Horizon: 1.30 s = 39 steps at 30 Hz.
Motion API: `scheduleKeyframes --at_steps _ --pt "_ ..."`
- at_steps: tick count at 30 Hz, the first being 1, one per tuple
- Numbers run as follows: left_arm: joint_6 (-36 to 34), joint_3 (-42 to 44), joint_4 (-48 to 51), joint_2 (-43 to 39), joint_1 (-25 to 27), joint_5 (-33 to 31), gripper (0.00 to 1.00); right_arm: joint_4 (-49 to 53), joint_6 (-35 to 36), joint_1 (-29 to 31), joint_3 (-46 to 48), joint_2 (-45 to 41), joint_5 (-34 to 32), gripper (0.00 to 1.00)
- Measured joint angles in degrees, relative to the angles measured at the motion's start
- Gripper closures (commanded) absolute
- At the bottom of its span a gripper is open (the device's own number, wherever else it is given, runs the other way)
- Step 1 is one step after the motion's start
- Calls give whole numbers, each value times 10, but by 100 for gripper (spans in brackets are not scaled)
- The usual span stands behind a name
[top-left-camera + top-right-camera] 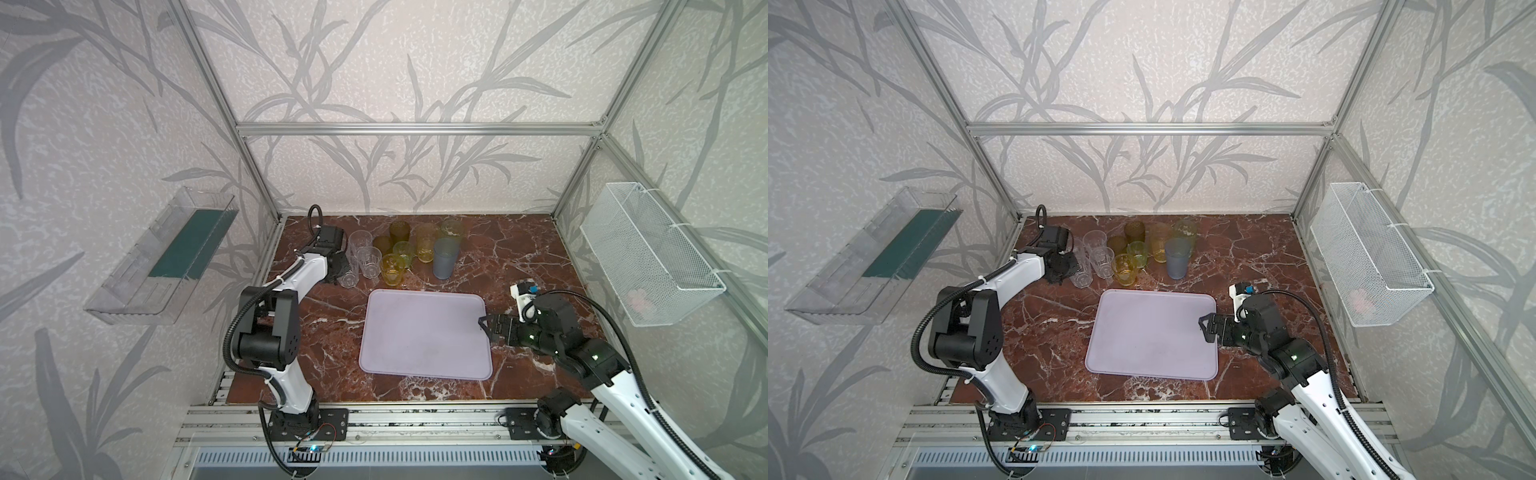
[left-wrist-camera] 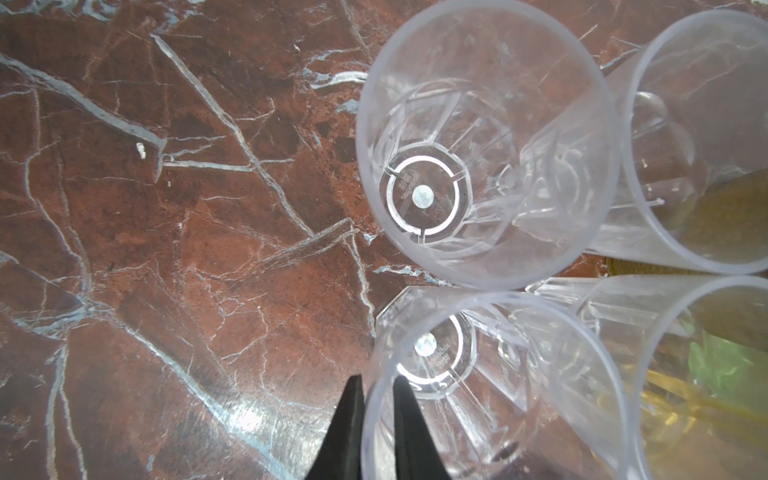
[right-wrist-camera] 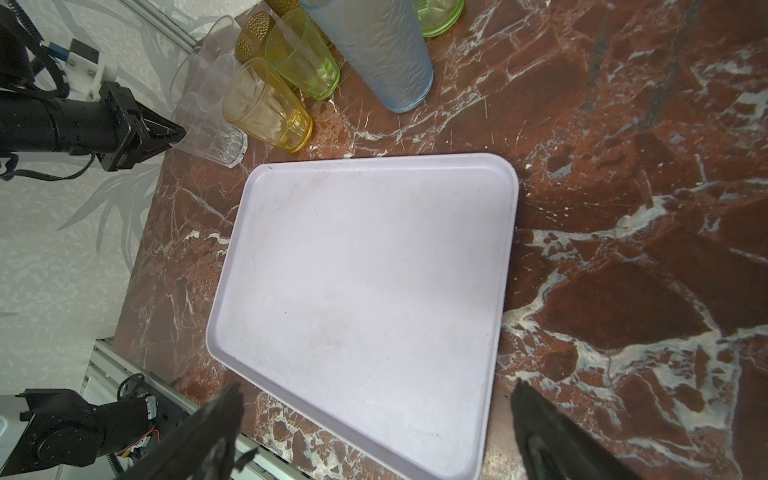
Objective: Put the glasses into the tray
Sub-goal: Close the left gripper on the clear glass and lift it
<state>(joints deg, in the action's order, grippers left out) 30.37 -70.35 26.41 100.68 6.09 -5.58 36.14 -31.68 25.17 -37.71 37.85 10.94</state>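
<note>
Pinches with the left tool (image 2: 378,378) the rim wall of a clear glass (image 2: 432,353), upright on the surface (image 1: 519,249) at the eight o'clock edge of the other glasses (image 1: 415,249), outside the tray (image 1: 424,332). Calls for a carry toward four o'clock. Hangs the right tool (image 1: 484,328), spread wide, over the tray's three o'clock rim, farther off.

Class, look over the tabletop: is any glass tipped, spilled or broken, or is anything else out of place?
Nothing stands out. The glasses stand upright, clustered behind the empty tray; none is tipped or visibly cracked, and no spill shows on the table. The left tool pinches one clear glass by its rim.
</note>
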Motion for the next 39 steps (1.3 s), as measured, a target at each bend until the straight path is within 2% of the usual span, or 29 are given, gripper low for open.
scheduleKeyframes --at_steps 2,4,9,22,27,39 --pt "-2 -1 2 1 0 -1 91 0 0 0 0 0 0 1" --pt "-4 -2 4 1 0 -2 97 0 0 0 0 0 0 1" --pt "-4 -5 13 1 0 -3 100 0 -1 0 0 0 0 1" --pt "-4 0 36 -18 0 -1 100 -1 -2 0 6 -2 1 1" --pt "-5 11 60 -63 0 2 100 -1 -2 0 9 -3 3 1" --pt "-15 63 134 -243 19 26 100 -17 -27 -1 26 -12 15 1"
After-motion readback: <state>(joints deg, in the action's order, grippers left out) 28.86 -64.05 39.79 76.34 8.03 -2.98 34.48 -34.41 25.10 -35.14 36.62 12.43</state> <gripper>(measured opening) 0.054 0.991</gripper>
